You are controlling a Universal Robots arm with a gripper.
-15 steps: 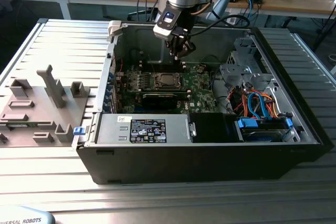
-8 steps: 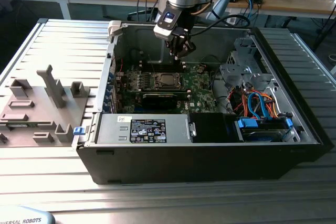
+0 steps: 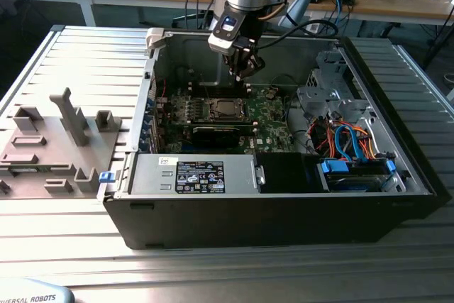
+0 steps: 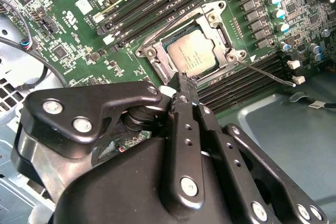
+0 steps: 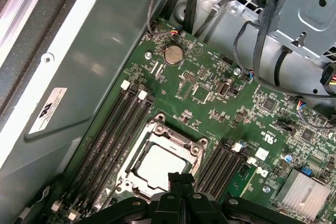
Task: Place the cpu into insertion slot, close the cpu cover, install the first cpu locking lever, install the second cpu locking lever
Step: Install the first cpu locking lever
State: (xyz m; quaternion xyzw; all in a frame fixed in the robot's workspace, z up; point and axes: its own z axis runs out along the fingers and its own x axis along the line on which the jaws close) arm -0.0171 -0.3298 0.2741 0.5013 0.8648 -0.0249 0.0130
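Observation:
The cpu point(image 4: 193, 52) lies flat in the insertion slot point(image 4: 157, 59) on the green board, its silver top showing through the cut-out of the cpu cover point(image 4: 219, 32), which lies down around it. One thin wire lever point(image 4: 268, 73) juts out over the memory slots; another point(image 4: 173, 23) runs along the socket's opposite side. My gripper point(image 4: 181, 80) is shut with nothing between its fingers, its tips just over the socket's edge. In the first wrist view the gripper point(image 5: 178, 178) hangs beside the cpu point(image 5: 157, 165). In the exterior view the gripper point(image 3: 245, 72) hovers above the slot point(image 3: 227, 109).
The open computer case point(image 3: 397, 196) has steel walls around the board. Memory slots point(image 5: 113, 129) flank the socket on both sides. A drive cage with blue and orange cables point(image 3: 347, 140) sits at the exterior view's right. A grey fixture point(image 3: 64, 140) stands outside at the left.

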